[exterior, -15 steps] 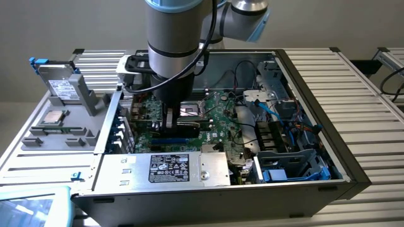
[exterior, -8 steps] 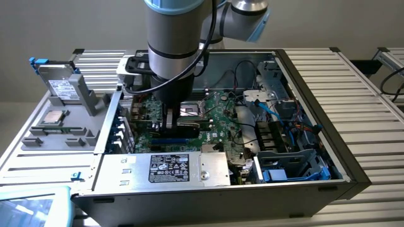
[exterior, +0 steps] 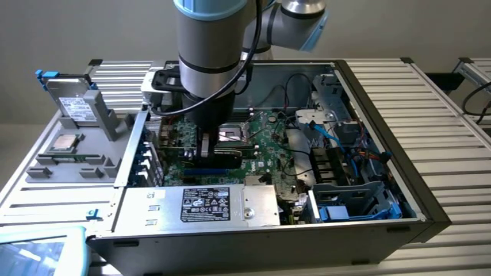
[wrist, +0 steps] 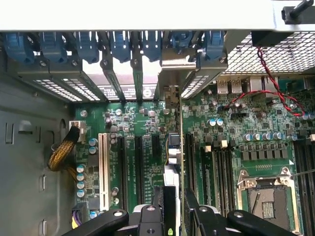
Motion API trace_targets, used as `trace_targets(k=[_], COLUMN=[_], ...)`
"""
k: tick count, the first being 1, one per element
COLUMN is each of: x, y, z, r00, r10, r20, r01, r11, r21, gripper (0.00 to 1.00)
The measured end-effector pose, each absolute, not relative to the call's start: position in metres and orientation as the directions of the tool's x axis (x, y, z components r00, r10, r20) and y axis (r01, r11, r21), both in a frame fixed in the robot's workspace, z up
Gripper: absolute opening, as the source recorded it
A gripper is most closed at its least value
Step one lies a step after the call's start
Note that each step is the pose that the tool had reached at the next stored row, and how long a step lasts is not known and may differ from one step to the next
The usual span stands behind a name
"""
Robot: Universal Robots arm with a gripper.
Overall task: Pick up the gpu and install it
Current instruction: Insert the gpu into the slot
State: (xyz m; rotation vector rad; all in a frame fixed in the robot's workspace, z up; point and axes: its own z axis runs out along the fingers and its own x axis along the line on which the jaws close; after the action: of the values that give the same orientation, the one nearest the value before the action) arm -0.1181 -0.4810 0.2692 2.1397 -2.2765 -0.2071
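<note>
As it lies open on the slatted table (exterior: 437,103), the computer case (exterior: 253,241) takes the arm (exterior: 211,52) reaching down into it from 12 o'clock in the exterior view. A green motherboard (exterior: 268,144) covers the case floor. A power supply box (exterior: 207,204) sits at 6 o'clock of the hand (exterior: 206,150), and a silver hard drive (exterior: 77,106) stands outside the case at 10 o'clock. The gpu (wrist: 173,147) stands on edge over the motherboard, pinched by its flat faces between the hand's black fingers (wrist: 202,216). Its long axis runs 9 to 3 o'clock in the exterior view, with the silver bracket end toward the blue latches (wrist: 118,46) at 9. Black expansion slots (wrist: 138,167) flank it closely, and the CPU socket (wrist: 266,196) lies near, at the hand's 1 o'clock. Whether its edge sits in a slot I cannot tell.
</note>
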Motion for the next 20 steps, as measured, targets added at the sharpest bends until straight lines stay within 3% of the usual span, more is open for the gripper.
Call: trace_targets(k=[20], x=[-0.1191], y=[-0.4794], z=[0.2624], r00=[-0.066], r10=[-0.995], r20=[-0.07], r01=[-0.993], r11=[0.059], r21=[0.103], gripper=[0.28])
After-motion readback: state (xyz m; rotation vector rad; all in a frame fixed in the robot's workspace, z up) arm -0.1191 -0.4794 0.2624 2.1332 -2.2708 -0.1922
